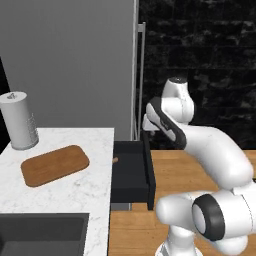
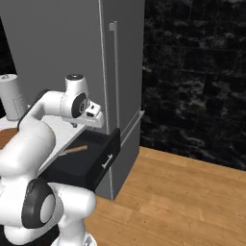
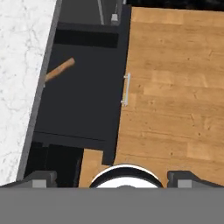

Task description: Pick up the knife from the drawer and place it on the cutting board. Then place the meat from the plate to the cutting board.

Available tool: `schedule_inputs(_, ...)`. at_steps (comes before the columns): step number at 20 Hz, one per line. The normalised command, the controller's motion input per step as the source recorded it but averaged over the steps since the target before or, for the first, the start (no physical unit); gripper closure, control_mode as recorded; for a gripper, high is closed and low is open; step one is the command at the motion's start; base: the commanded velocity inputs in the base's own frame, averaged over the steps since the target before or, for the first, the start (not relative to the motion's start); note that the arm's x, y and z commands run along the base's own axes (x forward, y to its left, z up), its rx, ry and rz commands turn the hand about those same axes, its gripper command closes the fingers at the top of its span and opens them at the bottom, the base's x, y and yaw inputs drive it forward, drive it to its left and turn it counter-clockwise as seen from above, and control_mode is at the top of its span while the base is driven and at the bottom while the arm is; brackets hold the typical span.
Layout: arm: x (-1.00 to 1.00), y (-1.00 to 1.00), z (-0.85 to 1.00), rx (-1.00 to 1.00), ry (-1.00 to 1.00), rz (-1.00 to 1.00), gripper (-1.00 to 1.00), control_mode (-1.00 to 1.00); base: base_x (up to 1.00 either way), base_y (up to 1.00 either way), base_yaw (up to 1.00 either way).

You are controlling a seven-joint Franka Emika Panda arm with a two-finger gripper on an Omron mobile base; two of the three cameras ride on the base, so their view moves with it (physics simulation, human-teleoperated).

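The dark drawer [image 1: 131,172] [image 2: 86,161] [image 3: 83,100] stands pulled out from under the marble counter. The knife [image 2: 74,150] lies inside it. Its light brown handle [image 3: 59,71] pokes out near the counter edge, and the blade is tucked under the countertop. My gripper [image 3: 111,179] hangs high above the drawer, pointing down. It is open, its fingertips [image 3: 39,179] wide apart with nothing between them. The brown cutting board [image 1: 55,165] lies bare on the counter left of the drawer. The plate and the meat are out of view.
A paper towel roll [image 1: 19,120] stands at the back of the counter [image 1: 75,195]. A dark sink [image 1: 42,232] sits at the front left. A tall grey fridge [image 2: 117,72] rises behind the drawer. Wooden floor [image 3: 175,87] lies to the right.
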Motion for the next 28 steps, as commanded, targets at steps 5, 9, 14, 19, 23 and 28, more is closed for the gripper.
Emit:
schedule_inputs(5,0.47,-0.03,-1.0,0.06,0.2,-0.05,-1.0,-1.0,0.0,0.0,0.0)
schedule_inputs(9,0.67,-0.01,-0.97,-0.06,0.03,-0.02,-1.0,-1.0,0.0,0.0,0.0)
schedule_inputs(14,0.44,-0.08,-0.78,-0.11,0.0,0.01,-1.0,-1.0,0.0,0.0,0.0)
schedule_inputs(19,0.21,-0.04,-0.75,-0.02,0.0,0.0,-1.0,-1.0,0.0,0.0,0.0)
schedule_inputs(23,0.38,0.0,-0.59,0.0,0.0,0.0,-1.0,-1.0,0.0,0.0,0.0)
schedule_inputs(28,0.39,0.0,-0.48,0.0,0.0,0.0,-1.0,-1.0,0.0,0.0,0.0)
